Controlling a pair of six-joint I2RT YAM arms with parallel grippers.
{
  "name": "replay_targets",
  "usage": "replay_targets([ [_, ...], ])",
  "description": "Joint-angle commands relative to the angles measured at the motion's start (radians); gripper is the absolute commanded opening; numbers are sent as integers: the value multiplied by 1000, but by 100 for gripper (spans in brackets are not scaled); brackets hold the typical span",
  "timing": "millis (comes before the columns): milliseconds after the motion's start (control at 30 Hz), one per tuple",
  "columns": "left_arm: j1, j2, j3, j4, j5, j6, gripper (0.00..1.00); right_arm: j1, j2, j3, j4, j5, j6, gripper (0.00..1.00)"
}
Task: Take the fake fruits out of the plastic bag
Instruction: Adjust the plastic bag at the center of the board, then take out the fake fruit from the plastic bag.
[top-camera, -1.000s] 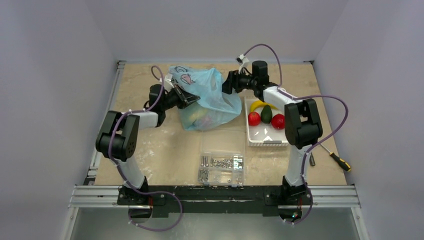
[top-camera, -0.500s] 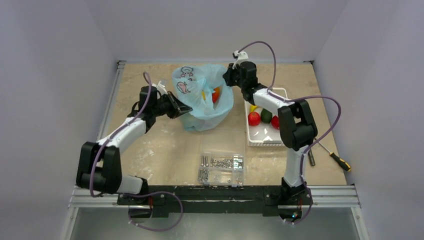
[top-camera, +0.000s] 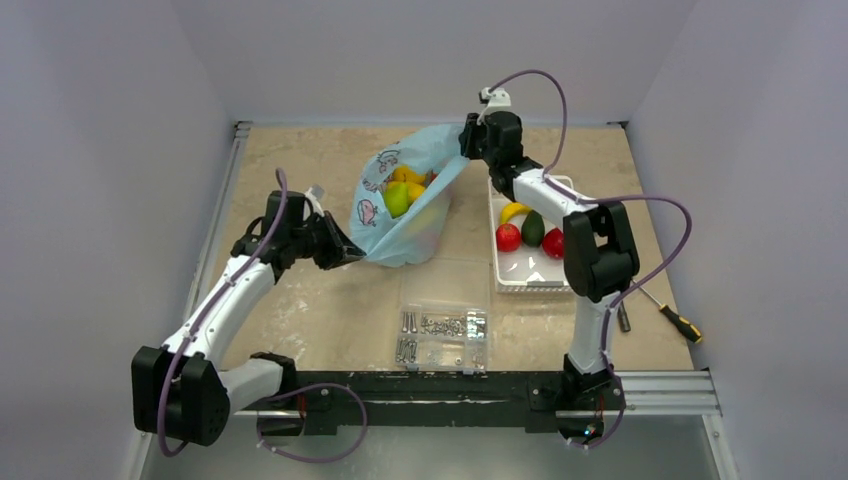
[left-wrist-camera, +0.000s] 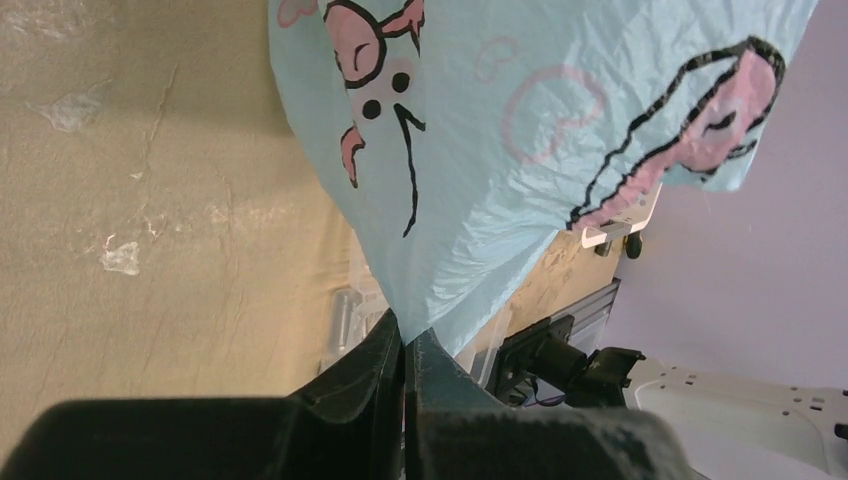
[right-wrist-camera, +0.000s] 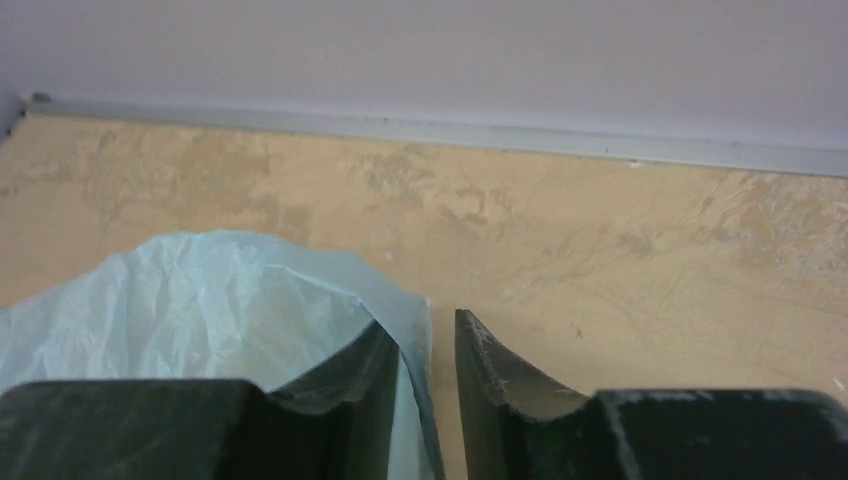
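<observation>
Jaws: L jaws clenched on the lower edge of the plastic bag (top-camera: 405, 222); L wrist cam shows both fingers (left-wrist-camera: 365, 385) pressed together w/ blue film pinched at the tips. R jaws: slim gap btwn the fingertips (right-wrist-camera: 485, 355), bag film draped over one finger and running down into the gap. Can't tell if it is clamped or just hooked.

Near edge of tabletop (top-camera: 320, 310): clear compartment box (top-camera: 442, 336) w/ silver screws, centre. Screwdriver (top-camera: 680, 322) at R edge, apart from the rest.

Mid: L arm reaches fwd and inward, tips at the bag's near-L corner, well above the tabletop. White basket (top-camera: 530, 282) on R side holds 2 red fruits (top-camera: 508, 237), a dark green fruit (top-camera: 533, 228) and a yellow fruit (top-camera: 514, 210), all bunched at its far end.

Bag is stretched diagonally btwn the two arms, mouth open and facing up, cartoon print on its L side. Inside: fake fruits (top-camera: 405, 188), green, yellow and orange visible, clustered near the mouth.

Far: R arm at the bag's far-R top corner, raised, just beyond the basket's far end.
</observation>
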Motion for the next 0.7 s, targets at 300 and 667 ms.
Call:
replay_targets([
  [300, -30, 112, 84, 158, 110, -88, 0, 169, -329, 80, -588, 63, -93, 73],
  [667, -116, 116, -1, 184, -34, -137, 0, 284, -178, -1, -415, -178, -42, 52],
])
